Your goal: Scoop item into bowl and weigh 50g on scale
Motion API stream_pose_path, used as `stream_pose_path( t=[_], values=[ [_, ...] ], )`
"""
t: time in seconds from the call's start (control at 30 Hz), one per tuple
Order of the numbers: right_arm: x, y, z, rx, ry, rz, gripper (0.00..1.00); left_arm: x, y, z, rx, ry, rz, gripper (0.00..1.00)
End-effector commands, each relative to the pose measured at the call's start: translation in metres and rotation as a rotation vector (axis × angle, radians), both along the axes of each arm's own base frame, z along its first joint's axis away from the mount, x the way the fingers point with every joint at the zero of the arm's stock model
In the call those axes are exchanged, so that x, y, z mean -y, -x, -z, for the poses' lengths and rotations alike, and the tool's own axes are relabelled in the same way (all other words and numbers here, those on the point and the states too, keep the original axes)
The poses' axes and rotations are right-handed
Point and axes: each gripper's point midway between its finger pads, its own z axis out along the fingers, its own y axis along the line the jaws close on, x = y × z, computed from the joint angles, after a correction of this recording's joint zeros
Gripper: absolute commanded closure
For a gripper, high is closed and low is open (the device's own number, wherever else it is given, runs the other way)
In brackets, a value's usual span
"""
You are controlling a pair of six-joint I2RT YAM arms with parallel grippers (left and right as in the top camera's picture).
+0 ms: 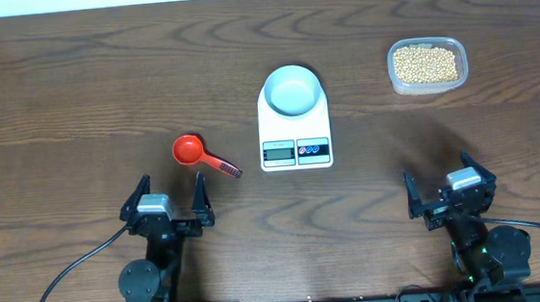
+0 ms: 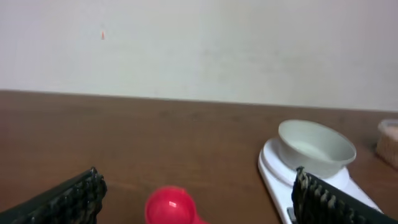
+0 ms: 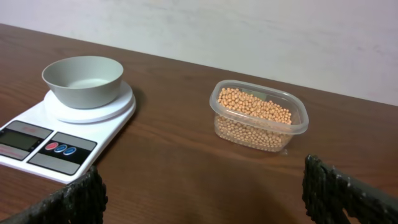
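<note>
- My left gripper [image 1: 171, 183] sits closest, its ribbed black fingers [image 2: 68, 199] spread wide and holding nothing. My right gripper [image 1: 449, 179] is just as wide and also empty.
- The red scoop [image 1: 198, 154] lies flat on the table [image 1: 72, 89] just ahead of my left fingers. It looks like smooth, glossy plastic with a round cup and a short handle that lies low. A careless pinch could skate it away, or I could grip it crooked.
- The scale [image 1: 296, 151] is a white, hard-shelled rectangle with a round platform. The bowl [image 1: 292, 91] stands on it, empty, small and smooth-sided. It looks light, so a bump from the scoop or from my wrist could slide it off centre or tip it.
- The beans [image 3: 252, 109] are heaped in a clear, thin-walled tub [image 1: 426, 65], well apart to the right of the scale. Digging in may push that flimsy tub along the wood unless my right hand steadies it.
- The beans are round, hard and pea-like. A heaped or tilted scoop would shed them on the way across, and they would roll far.
- Pouring too fast would overshoot the target weight. I cannot read the display from here.
</note>
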Motion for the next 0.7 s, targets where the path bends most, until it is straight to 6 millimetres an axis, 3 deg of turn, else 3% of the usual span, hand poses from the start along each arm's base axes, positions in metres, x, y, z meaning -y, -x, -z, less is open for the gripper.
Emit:
stream_pose_path(
  t=[0.0, 0.67],
  values=[
    [0.0019, -0.0004, 0.0011, 0.003, 0.008, 0.008, 0.01, -0.0015, 0.0007, -0.0141, 0.061, -0.001, -0.008, 0.02],
    [0.0019, -0.0004, 0.0011, 0.003, 0.008, 0.008, 0.01, -0.0016, 0.0019, -0.0231, 0.085, 0.0, -0.008, 0.02]
  ],
)
